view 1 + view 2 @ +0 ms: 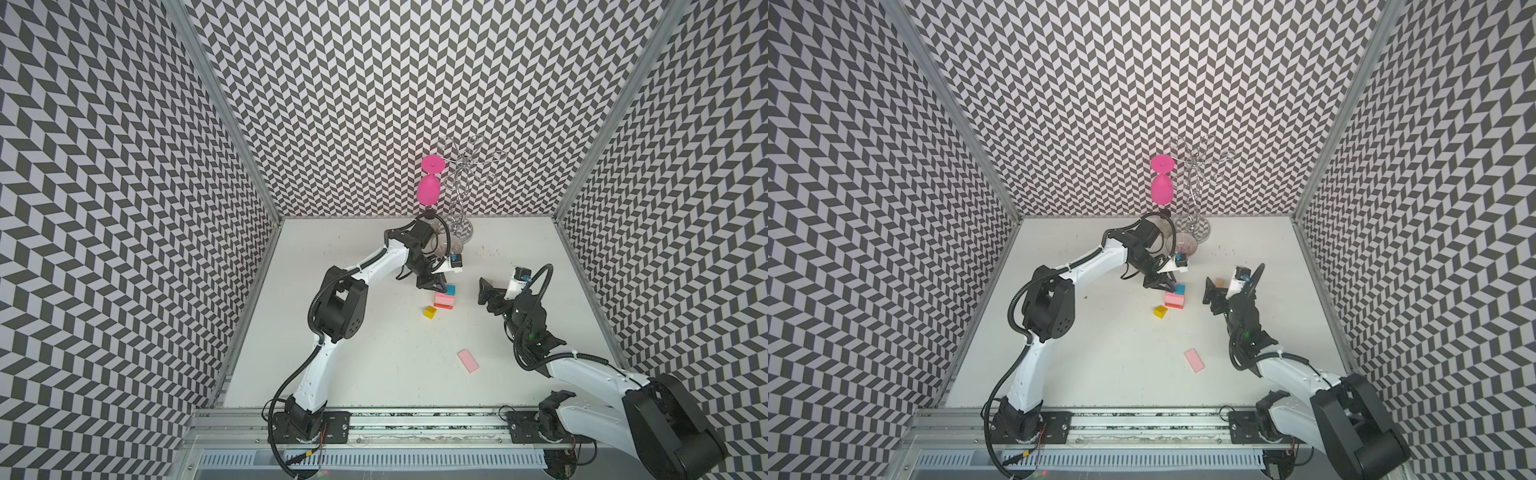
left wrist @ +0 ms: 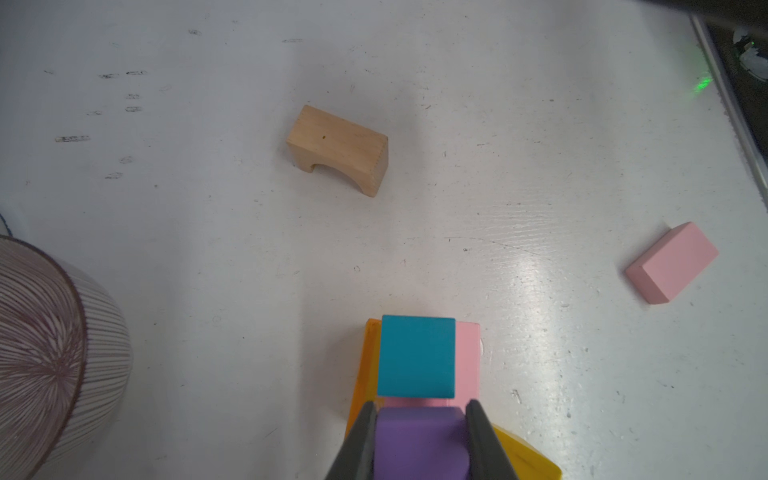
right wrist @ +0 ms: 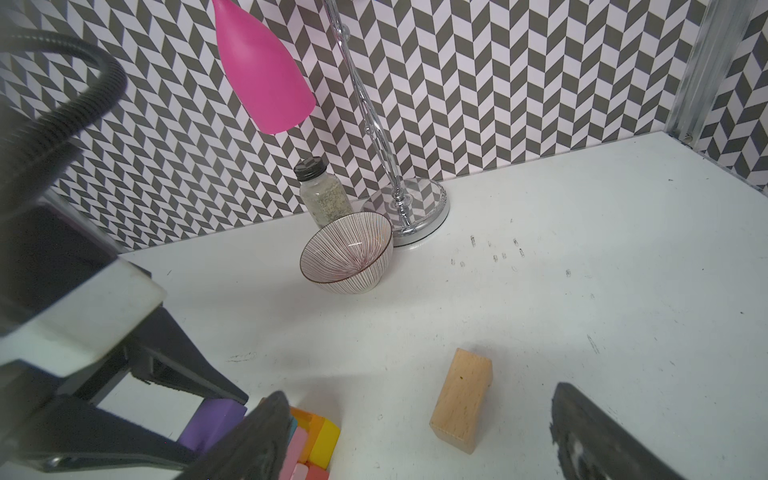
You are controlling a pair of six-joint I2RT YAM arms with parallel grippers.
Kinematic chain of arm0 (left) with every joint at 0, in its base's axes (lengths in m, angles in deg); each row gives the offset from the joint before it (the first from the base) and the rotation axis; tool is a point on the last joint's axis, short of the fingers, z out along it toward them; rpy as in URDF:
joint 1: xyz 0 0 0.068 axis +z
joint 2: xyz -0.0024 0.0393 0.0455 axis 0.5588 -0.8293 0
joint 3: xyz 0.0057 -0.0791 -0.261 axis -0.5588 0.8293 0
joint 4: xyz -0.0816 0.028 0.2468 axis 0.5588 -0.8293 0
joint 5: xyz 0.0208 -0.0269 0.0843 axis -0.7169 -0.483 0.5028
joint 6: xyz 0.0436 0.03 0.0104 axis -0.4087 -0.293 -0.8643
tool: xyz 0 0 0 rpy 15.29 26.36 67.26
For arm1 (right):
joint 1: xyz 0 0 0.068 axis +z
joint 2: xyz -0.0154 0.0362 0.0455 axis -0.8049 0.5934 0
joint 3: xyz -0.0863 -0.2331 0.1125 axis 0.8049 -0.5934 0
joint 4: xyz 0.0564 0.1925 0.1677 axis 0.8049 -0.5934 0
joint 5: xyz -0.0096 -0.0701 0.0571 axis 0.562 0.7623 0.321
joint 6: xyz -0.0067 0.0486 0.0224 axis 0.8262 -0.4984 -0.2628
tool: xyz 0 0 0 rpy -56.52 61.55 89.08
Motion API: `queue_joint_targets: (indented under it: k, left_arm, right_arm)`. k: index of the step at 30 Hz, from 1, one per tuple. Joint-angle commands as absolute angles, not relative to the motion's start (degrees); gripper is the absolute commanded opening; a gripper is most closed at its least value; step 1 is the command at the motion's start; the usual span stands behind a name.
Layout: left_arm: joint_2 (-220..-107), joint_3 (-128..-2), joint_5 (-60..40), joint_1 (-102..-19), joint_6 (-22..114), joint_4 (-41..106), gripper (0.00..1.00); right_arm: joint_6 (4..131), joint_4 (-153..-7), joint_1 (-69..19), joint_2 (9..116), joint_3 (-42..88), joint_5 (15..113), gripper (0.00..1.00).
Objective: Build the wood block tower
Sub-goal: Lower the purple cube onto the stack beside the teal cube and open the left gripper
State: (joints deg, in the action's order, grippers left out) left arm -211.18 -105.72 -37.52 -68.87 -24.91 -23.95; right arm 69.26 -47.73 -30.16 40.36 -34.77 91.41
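Left pincer (image 2: pixel 419 409): clenched on a purple block (image 2: pixel 419 440), one dark finger flat on each side face. It hangs directly over the started tower, near the centre of the frame in both top views.

Right pincer (image 3: pixel 419 395): released, jaws wide, nothing between them. It waits to the right of the stack, pointing at a plain wood arch block (image 3: pixel 461 405) lying on the tabletop (image 1: pixel 374 353) just ahead of it.

Step in hand (judgement): seat the purple block on the pink slab (image 2: pixel 467 361), beside the teal cube (image 2: pixel 417 356). I cannot tell whether the purple block already touches the slab.
- Descend straight, faces square to the teal cube, leaving a small gap so it is not shoved off.
- Let go only once the block sits flat; then lift vertically so the fingers do not drag it.
- Keep the right arm clear; the stack is light and a nudge would scatter it.

Tower as it looks: low. An orange piece (image 2: pixel 365 365) shows at the base, the pink slab above it, the teal cube on top, edges roughly aligned.

Loose pieces in a top view: a yellow block (image 1: pixel 430 311) just below-left of the stack and a second pink slab (image 1: pixel 468 360) well apart at lower right.
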Motion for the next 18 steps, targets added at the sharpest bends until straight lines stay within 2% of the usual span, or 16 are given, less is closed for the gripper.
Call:
queue_joint_targets:
  k: [1, 18]
  left_arm:
    - [-212.5, -107.36, -38.15, -69.07, -25.91, -24.16, 0.0]
    - [-212.8, -107.36, -38.36, -69.13, -25.87, -24.15, 0.04]
  right_arm:
    - [69.78, -44.66, -30.52, 40.6, -33.56, 91.21, 0.95]
    - [69.91, -44.61, -30.5, 40.62, -33.54, 91.12, 0.95]
